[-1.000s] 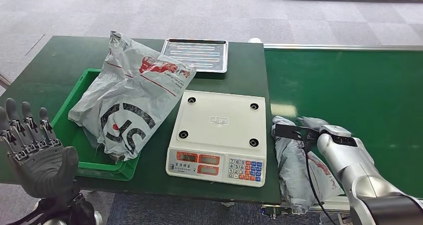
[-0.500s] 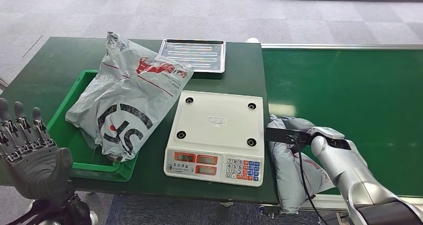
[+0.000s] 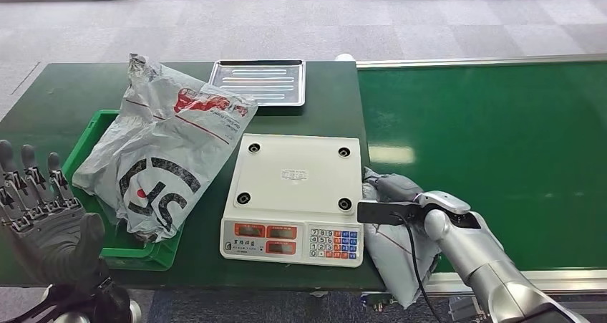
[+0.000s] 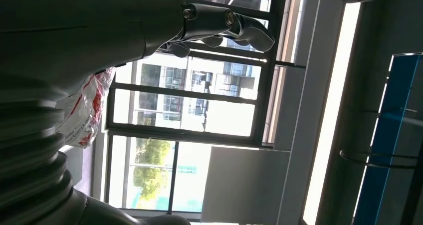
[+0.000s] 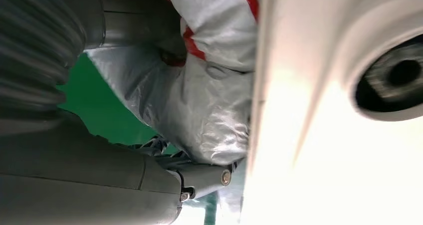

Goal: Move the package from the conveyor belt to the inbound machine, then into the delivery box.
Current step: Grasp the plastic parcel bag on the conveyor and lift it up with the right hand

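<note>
The right hand [image 3: 390,194] grips the small grey plastic mailer with red print [image 3: 398,248], its fingers wrapped over the package's upper end. Compared with a second ago, hand and package sit closer to the white electronic scale with the orange and blue keypad [image 3: 293,198]; the package's top now touches the scale's right edge, as the right wrist view confirms, where crinkled grey film [image 5: 199,105] lies against the white housing [image 5: 319,135]. The whole head view has also shifted, so part of this offset is camera motion. Judged from this, the transfer from the green conveyor belt [image 3: 494,144] to the inbound machine is under way, but the package is not yet on the platter.

The package is soft, wrinkled and limp; its lower end droops past the front edge of the belt.

The left hand [image 3: 43,219] hovers beside the dark green bench [image 3: 64,94], fingers spread, holding nothing. A large grey printed bag [image 3: 154,165] lies over the green plastic crate [image 3: 93,122]
</note>
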